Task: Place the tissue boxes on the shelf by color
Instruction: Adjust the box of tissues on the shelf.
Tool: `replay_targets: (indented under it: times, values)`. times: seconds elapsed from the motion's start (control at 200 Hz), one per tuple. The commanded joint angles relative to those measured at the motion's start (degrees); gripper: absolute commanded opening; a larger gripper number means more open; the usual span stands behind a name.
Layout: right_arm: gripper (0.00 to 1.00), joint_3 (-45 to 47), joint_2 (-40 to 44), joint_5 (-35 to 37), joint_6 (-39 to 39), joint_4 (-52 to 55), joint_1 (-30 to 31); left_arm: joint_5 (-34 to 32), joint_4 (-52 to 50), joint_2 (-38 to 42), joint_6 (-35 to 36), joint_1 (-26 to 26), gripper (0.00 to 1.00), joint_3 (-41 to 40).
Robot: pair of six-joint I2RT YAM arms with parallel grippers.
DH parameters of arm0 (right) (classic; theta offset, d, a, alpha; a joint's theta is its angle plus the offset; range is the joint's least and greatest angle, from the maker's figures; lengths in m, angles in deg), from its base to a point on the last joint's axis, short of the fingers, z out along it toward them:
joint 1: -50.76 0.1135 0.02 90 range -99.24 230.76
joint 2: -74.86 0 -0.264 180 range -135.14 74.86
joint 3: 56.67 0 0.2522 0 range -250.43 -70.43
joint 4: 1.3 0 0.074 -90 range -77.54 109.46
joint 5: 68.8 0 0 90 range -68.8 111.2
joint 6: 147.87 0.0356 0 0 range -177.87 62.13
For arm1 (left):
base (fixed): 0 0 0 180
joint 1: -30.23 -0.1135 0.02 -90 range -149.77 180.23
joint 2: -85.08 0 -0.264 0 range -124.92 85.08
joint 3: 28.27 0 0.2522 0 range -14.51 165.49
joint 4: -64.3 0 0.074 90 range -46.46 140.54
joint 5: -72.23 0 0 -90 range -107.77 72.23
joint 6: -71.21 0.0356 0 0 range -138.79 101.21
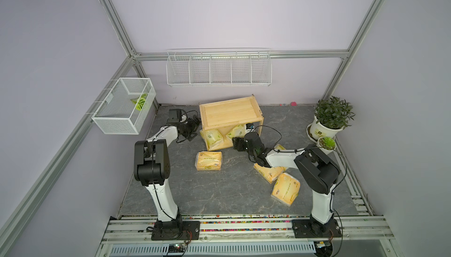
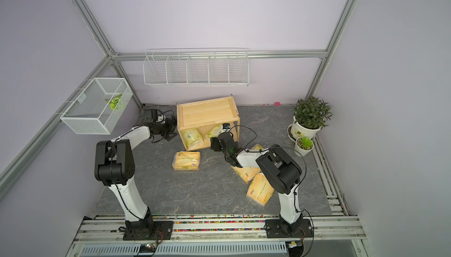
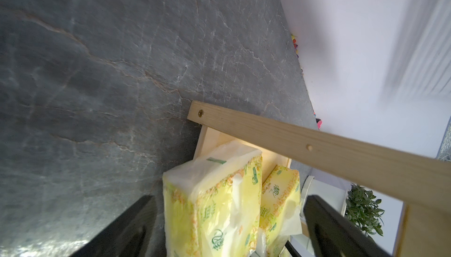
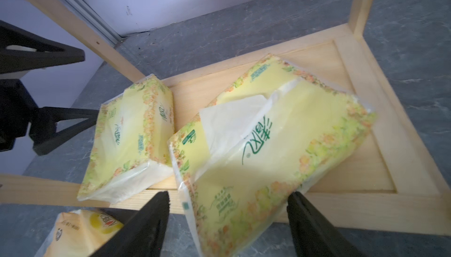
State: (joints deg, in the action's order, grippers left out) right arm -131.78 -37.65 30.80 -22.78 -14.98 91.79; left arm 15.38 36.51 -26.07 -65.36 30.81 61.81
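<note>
The wooden shelf (image 1: 229, 112) stands at the back. Two yellow-green tissue boxes lie on its lower board: one on the left (image 1: 211, 138), one on the right (image 1: 238, 131). My left gripper (image 3: 229, 199) is open at the shelf's left end, its fingers outside the shelf, clear of both packs. The right gripper (image 4: 228, 194) is open at the shelf's front, astride the right pack (image 4: 280, 141), which juts over the front rim with a loose tissue sticking out. Three orange tissue boxes lie on the mat: one in front of the shelf (image 1: 209, 161), two (image 1: 269, 171) (image 1: 286, 189) under my right arm.
A potted plant (image 1: 329, 119) and a small succulent (image 1: 326, 143) stand at the right edge. A white wire divided rack (image 1: 218, 69) hangs on the back wall. A white mesh basket (image 1: 124, 104) on the left wall holds a green leaf.
</note>
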Motion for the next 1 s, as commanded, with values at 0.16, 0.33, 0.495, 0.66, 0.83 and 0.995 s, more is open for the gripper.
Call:
replay_targets:
  times: [0.16,0.33,0.495,0.66,0.83,0.995]
  values:
    - [0.80,-3.0,-2.3,-4.3,-1.6,-2.1,-1.5,1.1,0.3,-1.6,1.2,0.7,1.00,0.9]
    - [0.80,0.8,0.1,-2.0,0.4,-4.3,-2.1,1.3,0.6,-1.8,1.2,0.8,1.00,1.0]
    - [0.80,4.6,3.6,-2.4,1.2,-5.5,-2.2,1.5,0.7,-1.7,1.4,0.9,1.00,1.3]
    - [0.80,6.3,5.1,-6.1,2.8,-7.0,-3.0,1.7,1.0,-1.4,1.4,0.9,1.00,1.5]
    - [0.80,6.5,4.0,-10.9,7.1,-10.1,-5.7,1.7,0.1,-1.0,2.4,0.9,1.00,1.8]
    - [0.80,4.4,2.4,-12.0,7.5,-9.9,-6.9,1.8,0.0,-1.1,2.5,1.0,1.00,2.0]
